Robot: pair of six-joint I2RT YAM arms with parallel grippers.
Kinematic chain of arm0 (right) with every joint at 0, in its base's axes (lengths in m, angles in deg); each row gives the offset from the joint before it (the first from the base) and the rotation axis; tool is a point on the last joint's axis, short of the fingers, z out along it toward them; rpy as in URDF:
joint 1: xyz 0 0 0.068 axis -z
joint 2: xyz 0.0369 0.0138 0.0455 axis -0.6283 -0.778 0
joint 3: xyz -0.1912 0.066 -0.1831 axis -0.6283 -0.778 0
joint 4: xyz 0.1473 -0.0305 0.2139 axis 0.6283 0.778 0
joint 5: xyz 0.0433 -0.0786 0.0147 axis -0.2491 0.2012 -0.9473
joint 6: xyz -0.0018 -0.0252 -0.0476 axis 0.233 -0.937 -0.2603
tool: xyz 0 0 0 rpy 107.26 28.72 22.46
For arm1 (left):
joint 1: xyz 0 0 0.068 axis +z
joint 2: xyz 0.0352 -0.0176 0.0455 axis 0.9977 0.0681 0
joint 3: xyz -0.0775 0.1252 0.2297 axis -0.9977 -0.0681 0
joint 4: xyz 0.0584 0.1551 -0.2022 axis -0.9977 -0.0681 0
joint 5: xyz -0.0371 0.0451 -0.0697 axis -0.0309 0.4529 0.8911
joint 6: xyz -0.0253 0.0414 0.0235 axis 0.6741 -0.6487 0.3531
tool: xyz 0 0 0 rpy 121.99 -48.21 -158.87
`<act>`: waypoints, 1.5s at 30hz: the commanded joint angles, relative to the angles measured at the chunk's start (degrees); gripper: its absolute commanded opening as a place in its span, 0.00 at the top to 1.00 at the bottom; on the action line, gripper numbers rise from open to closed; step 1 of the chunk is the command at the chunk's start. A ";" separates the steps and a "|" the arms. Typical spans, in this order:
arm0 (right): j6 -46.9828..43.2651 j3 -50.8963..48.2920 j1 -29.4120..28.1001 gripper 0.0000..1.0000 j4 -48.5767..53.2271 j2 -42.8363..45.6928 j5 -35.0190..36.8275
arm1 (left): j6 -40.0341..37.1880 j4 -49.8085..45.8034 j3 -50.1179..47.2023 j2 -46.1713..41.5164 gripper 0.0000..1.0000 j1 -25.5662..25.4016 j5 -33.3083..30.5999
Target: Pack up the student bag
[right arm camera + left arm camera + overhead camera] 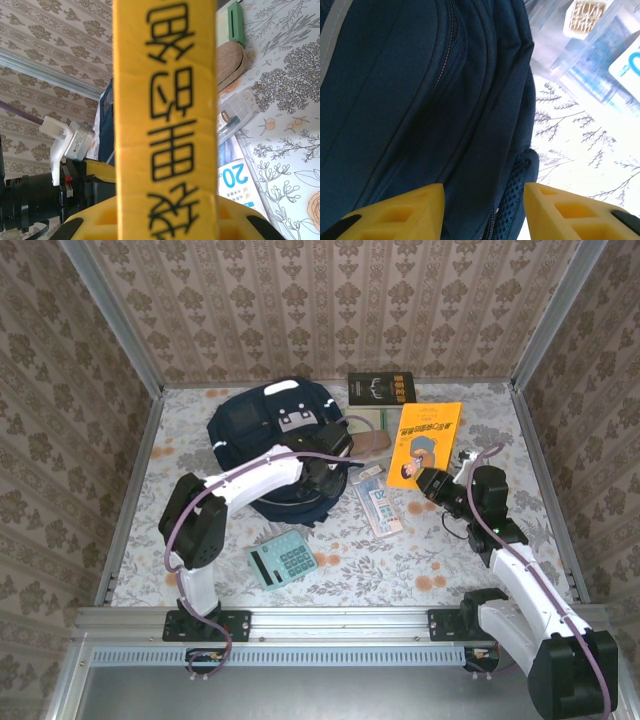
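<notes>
The student bag, navy with white stripes and grey patches, lies at the table's middle left. My left gripper hangs over its right edge. In the left wrist view the yellow fingers stand open, straddling the bag's dark fabric and mesh edge by a zip. My right gripper is shut on the near edge of an orange-yellow book with a cartoon cover. In the right wrist view the book's spine with black characters rises between the fingers.
A black book and a green notebook lie at the back. A brown oval pad, a clear plastic box and a blue-white "20" pack sit between the arms. A teal calculator lies near front left.
</notes>
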 commanded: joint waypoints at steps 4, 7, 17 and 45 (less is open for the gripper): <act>-1.48 1.75 -0.97 1.00 -3.13 1.52 -0.16 | -1.97 -6.20 1.86 1.33 0.53 -0.02 -3.22; -1.40 1.82 -1.11 1.00 -2.95 1.46 -0.17 | -2.31 -7.50 2.52 2.41 0.60 -0.25 -2.79; -1.32 1.73 -1.96 1.00 -3.62 0.98 -0.29 | -3.04 -10.71 6.62 1.50 1.00 -0.26 -3.56; 16.24 11.60 -38.32 1.00 -26.98 -29.28 29.83 | 0.11 -7.56 21.66 -10.85 1.00 9.23 9.08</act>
